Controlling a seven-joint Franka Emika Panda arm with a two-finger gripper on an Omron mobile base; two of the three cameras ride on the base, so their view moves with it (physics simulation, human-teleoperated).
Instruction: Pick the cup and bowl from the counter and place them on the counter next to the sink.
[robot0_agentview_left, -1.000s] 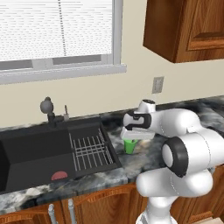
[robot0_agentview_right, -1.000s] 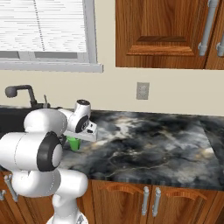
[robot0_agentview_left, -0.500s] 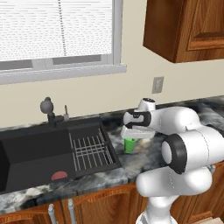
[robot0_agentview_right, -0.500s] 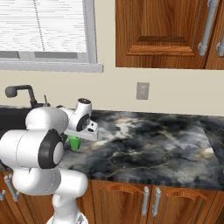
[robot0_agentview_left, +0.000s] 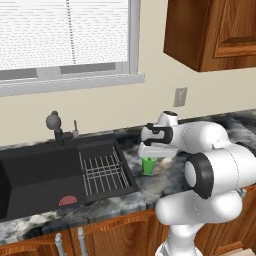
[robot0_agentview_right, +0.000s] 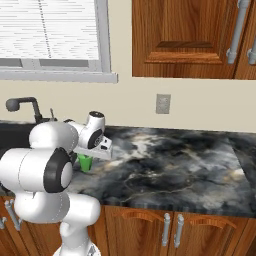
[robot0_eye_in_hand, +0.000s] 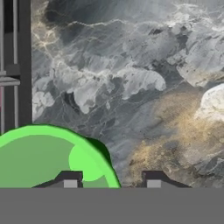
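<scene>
Left base view: the cup (robot0_agentview_left: 148, 165) stands upright on the counter (robot0_agentview_left: 150, 187), just right of the ribbed draining area of the sink (robot0_agentview_left: 45, 172); the gripper (robot0_agentview_left: 150, 156) hangs directly over it, the hand hiding the cup's rim, so whether the fingers touch its wall cannot be told; a dark faucet (robot0_agentview_left: 53, 122) rises behind the basin, below the window (robot0_agentview_left: 65, 40).

Right base view: the cup (robot0_agentview_right: 85, 163) shows as a green sliver beneath the gripper (robot0_agentview_right: 90, 154), on the counter (robot0_agentview_right: 165, 170) beside the basin edge; a wall outlet (robot0_agentview_right: 162, 103) sits above the marble, with wooden cabinets (robot0_agentview_right: 185, 37) overhead; the arm's own bulk covers only the left edge of the hand.

Hand view: the cup (robot0_eye_in_hand: 39, 157) appears from above, its rim and green inside at lower left, resting on the veined counter (robot0_eye_in_hand: 140, 78); the drain ribs of the sink (robot0_eye_in_hand: 13, 65) run along the left edge; the two fingertips (robot0_eye_in_hand: 70, 179) stand apart, one over the cup's mouth and one beyond its rim over bare marble, so the jaws are spread and straddle the wall rather than pinching it.

Judgement: the step in hand is the picking-up of the cup beside the sink, apparently just before the grasp; the next move calls for closing the jaws on the wall, then a straight lift.
</scene>
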